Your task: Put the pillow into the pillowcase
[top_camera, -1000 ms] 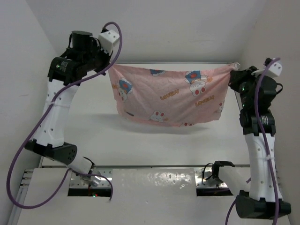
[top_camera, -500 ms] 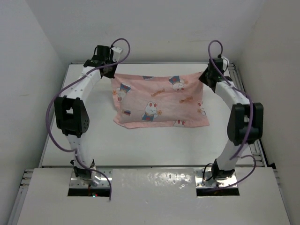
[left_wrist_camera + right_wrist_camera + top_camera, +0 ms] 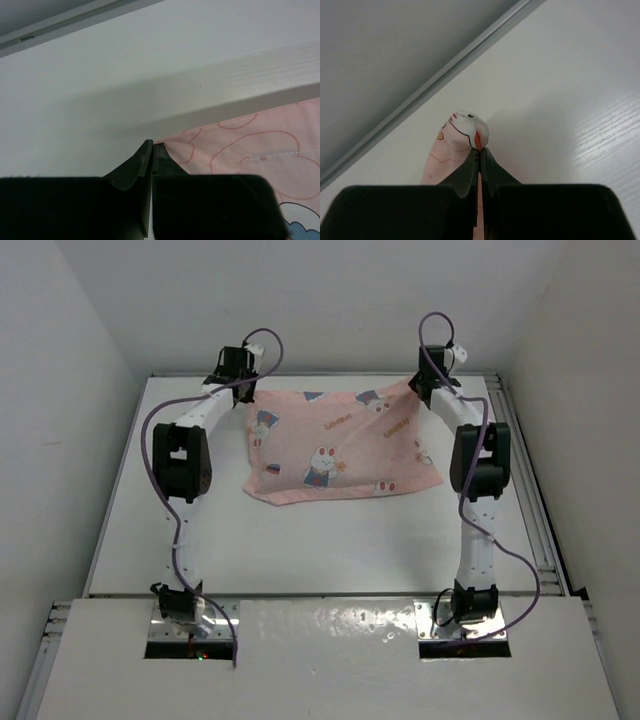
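I have both arms reaching far across the white table [image 3: 300,540], stretched out long and low from their bases at the near edge, wrists turned inward toward each other. My left gripper [image 3: 246,393] is clamped shut on the far left corner of the pillowcase [image 3: 340,450]. My right gripper [image 3: 419,390] is clamped shut on the far right corner, with a small nub of pink printed cloth poking out past the closed fingertips in the right wrist view. The pillowcase, light pink with white bunnies, lies on the far half of the table between my two grippers, its far edge drawn fairly straight and its near edge free. The pillow itself shows in no view. The case looks flat and thin, so I judge it is empty, though I cannot see inside it directly. The step in hand appears to be laying the empty case flat on the table. To do that well, I should hold both pinches firm, move the two corners in step so the far edge neither sags nor twists, and let go only once the case rests flat.
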